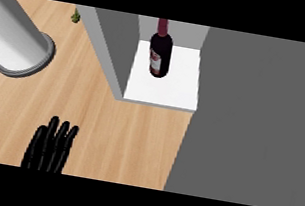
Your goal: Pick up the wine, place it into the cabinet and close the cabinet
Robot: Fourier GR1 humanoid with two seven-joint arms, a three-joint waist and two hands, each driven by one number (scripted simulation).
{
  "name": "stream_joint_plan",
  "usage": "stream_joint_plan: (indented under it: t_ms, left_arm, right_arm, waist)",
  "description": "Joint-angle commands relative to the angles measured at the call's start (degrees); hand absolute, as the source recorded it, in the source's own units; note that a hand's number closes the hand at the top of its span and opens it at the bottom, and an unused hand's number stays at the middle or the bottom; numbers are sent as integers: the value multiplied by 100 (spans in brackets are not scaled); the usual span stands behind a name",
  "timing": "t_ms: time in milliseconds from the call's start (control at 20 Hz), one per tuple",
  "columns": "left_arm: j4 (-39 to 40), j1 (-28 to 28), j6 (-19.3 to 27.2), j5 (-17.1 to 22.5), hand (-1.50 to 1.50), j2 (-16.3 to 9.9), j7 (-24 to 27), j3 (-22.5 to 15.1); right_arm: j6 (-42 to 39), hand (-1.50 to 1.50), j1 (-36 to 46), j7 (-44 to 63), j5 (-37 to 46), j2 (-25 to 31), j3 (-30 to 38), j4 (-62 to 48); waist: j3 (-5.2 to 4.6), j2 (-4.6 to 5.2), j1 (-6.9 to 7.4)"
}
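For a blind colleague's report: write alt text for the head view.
A dark wine bottle stands upright on the white shelf of an open cabinet. The big grey door fills the right side. The left hand hovers low over the wooden counter, fingers straight, beside a grey cylinder.

1. The wine bottle point(159, 53) stands upright inside the cabinet point(113, 43), on its shelf floor point(169, 90), toward the back.
2. The cabinet door point(264, 124) fills the view's right side, right of the shelf.
3. The counter point(120, 135) spreads left of and before the cabinet.
4. A cylindrical container point(13, 36) sits on the counter, far left.
5. The left hand point(49, 146) shows at the lower edge, over the counter, well apart from the cabinet.
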State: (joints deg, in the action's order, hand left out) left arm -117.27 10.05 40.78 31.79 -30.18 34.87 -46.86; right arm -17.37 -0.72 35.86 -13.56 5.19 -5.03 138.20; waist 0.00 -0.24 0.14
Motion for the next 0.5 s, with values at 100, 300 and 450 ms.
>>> stream_joint_plan:
  t_ms: [100,300,450]
  left_arm:
    - [-522,388,-177,260,-150,-497,-27,571]
    - [-566,475,-638,789,-150,-791,-59,1411]
    - [-346,624,-965,870,-150,-766,213,1604]
  right_arm:
    - [-57,150,-787,442,-1046,-259,-652,569]
    - [81,150,-1084,683,-877,-378,-1103,829]
    - [-44,150,-628,983,-704,-285,-1654,890]
  waist:
    - [4,-5,-16]
    - [-4,1,-38]
    - [-10,4,7]
